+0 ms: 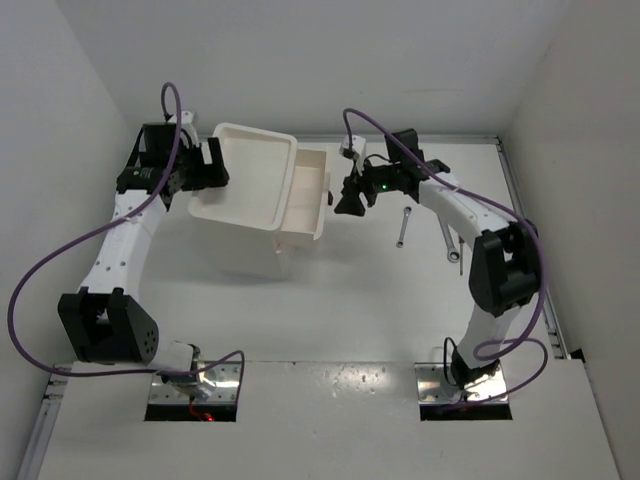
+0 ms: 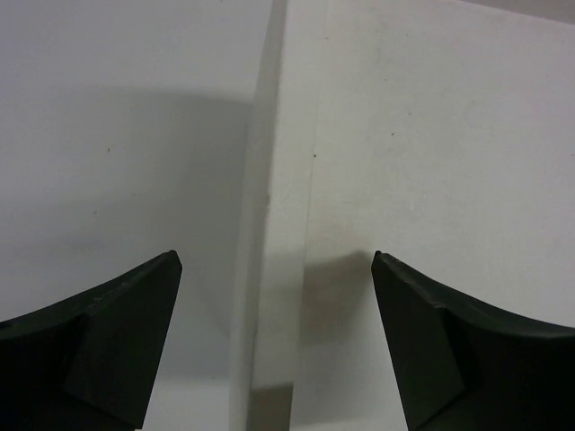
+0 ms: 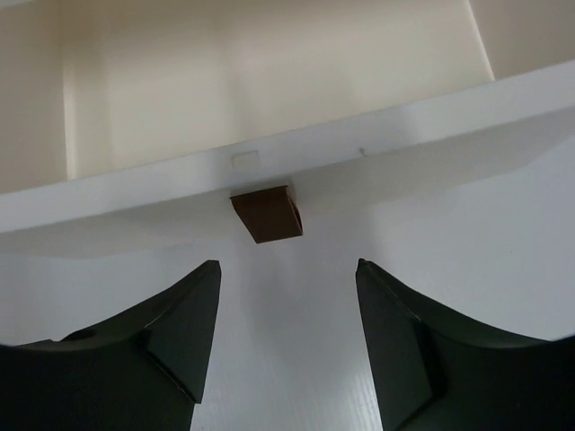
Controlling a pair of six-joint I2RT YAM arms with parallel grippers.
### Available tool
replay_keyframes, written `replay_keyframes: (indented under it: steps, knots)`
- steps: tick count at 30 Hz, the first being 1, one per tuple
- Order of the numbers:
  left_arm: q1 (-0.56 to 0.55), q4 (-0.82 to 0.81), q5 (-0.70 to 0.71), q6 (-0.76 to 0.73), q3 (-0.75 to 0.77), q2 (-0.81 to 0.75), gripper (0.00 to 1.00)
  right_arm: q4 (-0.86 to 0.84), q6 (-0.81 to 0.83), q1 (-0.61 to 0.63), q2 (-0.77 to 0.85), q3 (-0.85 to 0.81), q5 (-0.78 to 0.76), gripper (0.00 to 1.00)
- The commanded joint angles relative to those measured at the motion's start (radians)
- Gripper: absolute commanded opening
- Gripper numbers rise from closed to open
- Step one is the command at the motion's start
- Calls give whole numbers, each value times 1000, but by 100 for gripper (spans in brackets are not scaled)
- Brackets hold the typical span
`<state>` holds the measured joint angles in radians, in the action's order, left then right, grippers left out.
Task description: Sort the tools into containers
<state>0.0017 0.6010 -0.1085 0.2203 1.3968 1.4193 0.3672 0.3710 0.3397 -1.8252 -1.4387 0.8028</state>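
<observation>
The two silver wrenches (image 1: 401, 226) (image 1: 449, 240) lie loose on the table (image 1: 330, 300), right of centre in the top view, apart from each other and not yet sorted; another, thin tool lies to their right. Left of them stands the white drawer unit (image 1: 250, 170), one drawer (image 1: 308, 190) open toward the wrenches, presumably to receive them. As far as the right wrist view shows it, the inside is bare. The right gripper (image 3: 286, 269) faces the drawer's brown knob (image 3: 267, 214), just short of it, its fingers partly open and holding nothing. The left gripper (image 2: 274, 260) sits at the unit's far side, upper left, jaws wide apart and straddling a white edge, likely to brace the unit. We cannot tell whether it touches.
</observation>
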Motion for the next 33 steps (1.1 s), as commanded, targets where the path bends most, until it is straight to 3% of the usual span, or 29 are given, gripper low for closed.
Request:
replay_keyframes:
  steps: [1, 9, 12, 18, 22, 25, 30, 33]
  knots:
    - [6, -12, -52, 25, 71, -10, 95, -60, -107, -27, 75, -15, -22, 63]
    - [6, 31, -122, -32, 352, 18, 96, -74, -355, -157, 207, 104, -143, 63]
    - [6, 65, -36, -41, 435, 18, 96, -13, -441, -195, 207, 127, -276, 61]
    - [6, 23, 82, -32, 276, -121, 96, 159, -687, -231, 110, 170, -532, 46]
    - [6, -7, 82, -22, 176, -178, 96, 202, -802, -251, 66, 149, -718, 43]
    - [6, -7, 82, -13, 143, -189, 96, 225, -779, -301, 66, 104, -775, 40]
    - [6, -16, 82, -13, 104, -209, 96, 343, -580, -412, 26, 43, -754, 38]
    - [6, -38, 82, -13, 56, -209, 96, 352, -514, -473, 7, 43, -830, 35]
